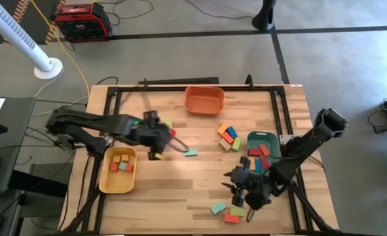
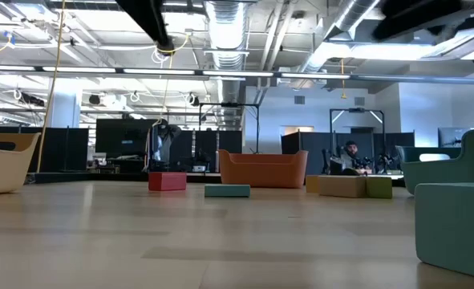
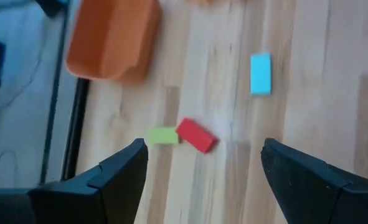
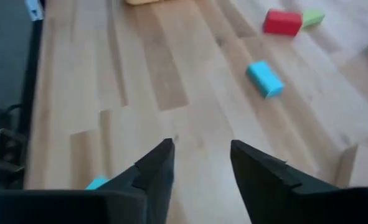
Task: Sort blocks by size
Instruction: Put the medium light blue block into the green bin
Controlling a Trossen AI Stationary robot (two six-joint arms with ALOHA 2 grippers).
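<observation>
Over the pale planks (image 1: 180, 183), both grippers' jaws hang spread and empty.

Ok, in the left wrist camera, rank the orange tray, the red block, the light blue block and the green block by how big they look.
Largest to smallest:
1. orange tray
2. red block
3. light blue block, close to the red one, so unsure
4. green block

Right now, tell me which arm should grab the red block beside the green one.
Left. The left gripper hangs open right over the red block and green block, which lie between its fingers in its wrist view. The right gripper is far across the table.
</observation>
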